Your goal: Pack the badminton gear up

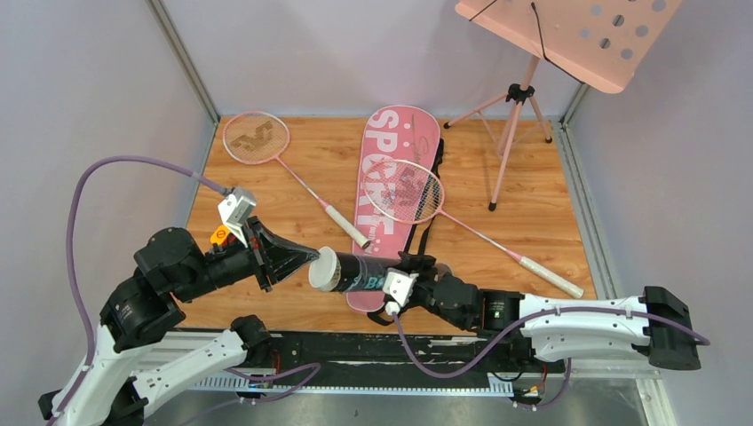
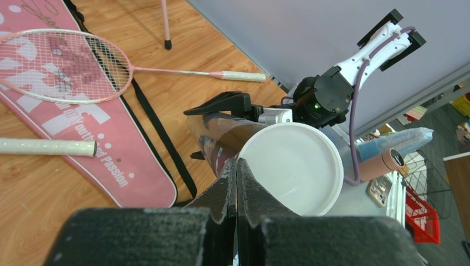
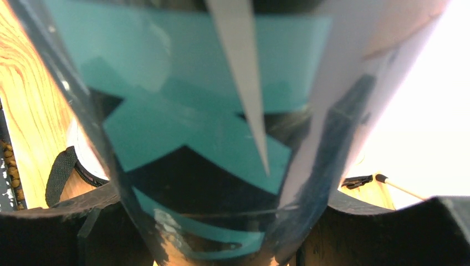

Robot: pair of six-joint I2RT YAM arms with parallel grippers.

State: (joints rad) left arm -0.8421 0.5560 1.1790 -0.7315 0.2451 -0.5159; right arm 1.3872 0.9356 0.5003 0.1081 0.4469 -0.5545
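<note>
**Tube held in right pincer, capped end pointing to 9 o'clock.**
Your right pincer clamps the black tube around its barrel, jaws spread by its girth, at the table's 6 o'clock over the pink bag's near end. The left pincer is fully closed and empty, with its tips at the white cap's rim. Judgement: the tube is light, stiff, glossy and likely thin-walled. Squeeze the barrel gently and press the cap squarely.

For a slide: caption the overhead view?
Right gripper holds the black tube; shut left gripper at its white cap.
</note>
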